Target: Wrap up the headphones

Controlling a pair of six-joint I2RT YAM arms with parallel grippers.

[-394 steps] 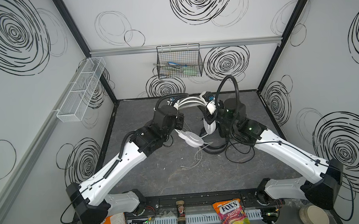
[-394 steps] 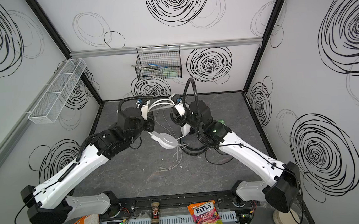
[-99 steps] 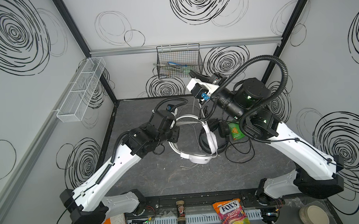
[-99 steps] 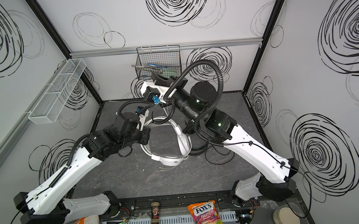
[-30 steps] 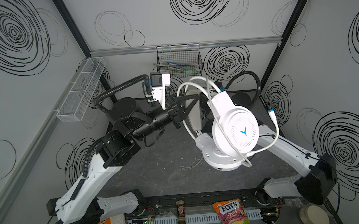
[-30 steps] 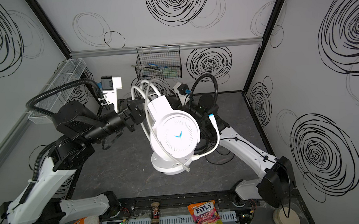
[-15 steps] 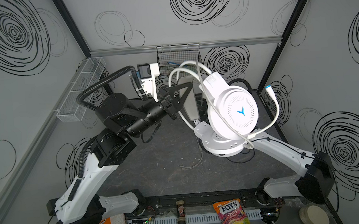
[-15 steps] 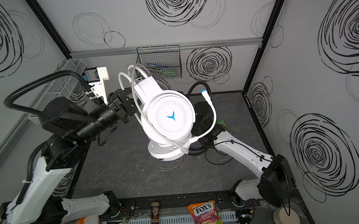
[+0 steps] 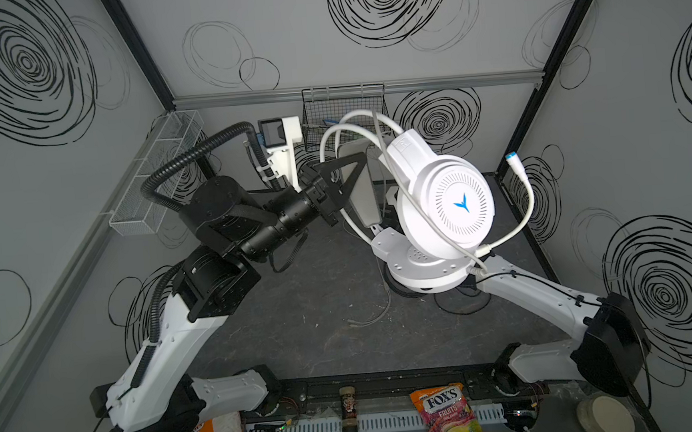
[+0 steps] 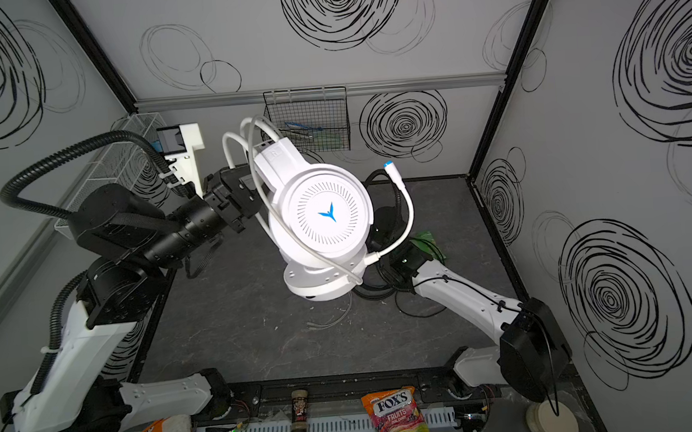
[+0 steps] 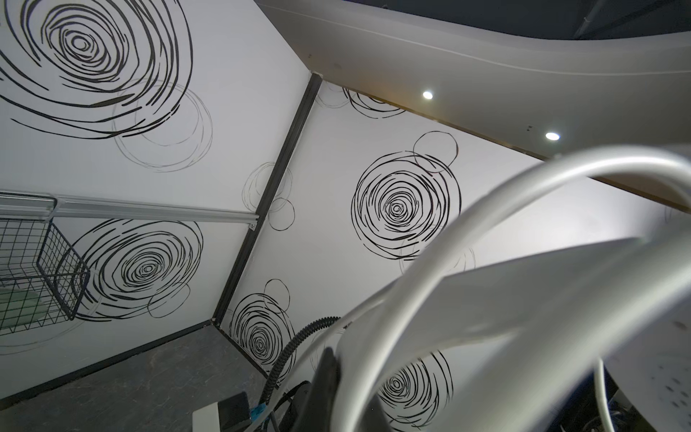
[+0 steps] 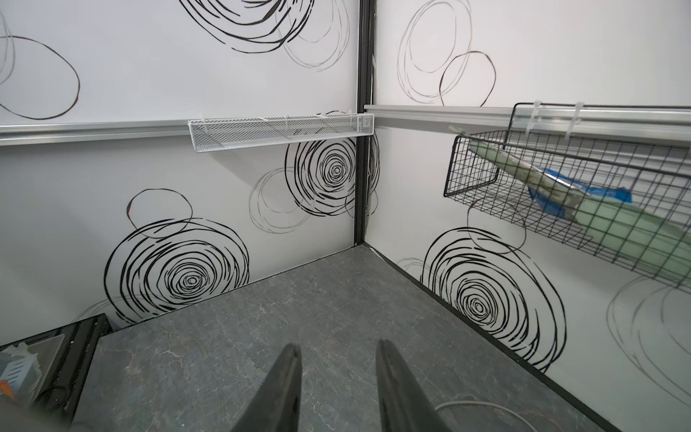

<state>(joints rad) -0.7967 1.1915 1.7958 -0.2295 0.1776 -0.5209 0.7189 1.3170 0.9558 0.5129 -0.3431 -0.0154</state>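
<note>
The white headphones (image 9: 445,206) hang high in the air, close to the camera in both top views, blue logo facing up. My left gripper (image 9: 345,175) is shut on their headband (image 11: 486,299), and one dark finger (image 11: 323,374) shows beside it. Their white cable crosses the ear cup, and its blue-tipped plug (image 10: 388,165) sticks up free. The white headset hides my right gripper in both top views. In the right wrist view that gripper (image 12: 338,348) is open over bare floor, holding nothing. Of the black headphones only cable loops (image 10: 422,314) show on the floor.
A loose white cable (image 9: 368,319) lies mid-floor. A green packet (image 10: 425,240) sits by the right arm. A black wire basket (image 9: 343,109) hangs on the back wall and a white mesh tray (image 9: 154,176) on the left wall. Snack bags (image 9: 450,418) line the front rail.
My left arm has swung up and back, lifting the white headphones nearer the camera. The plug end has swung up to the right.
</note>
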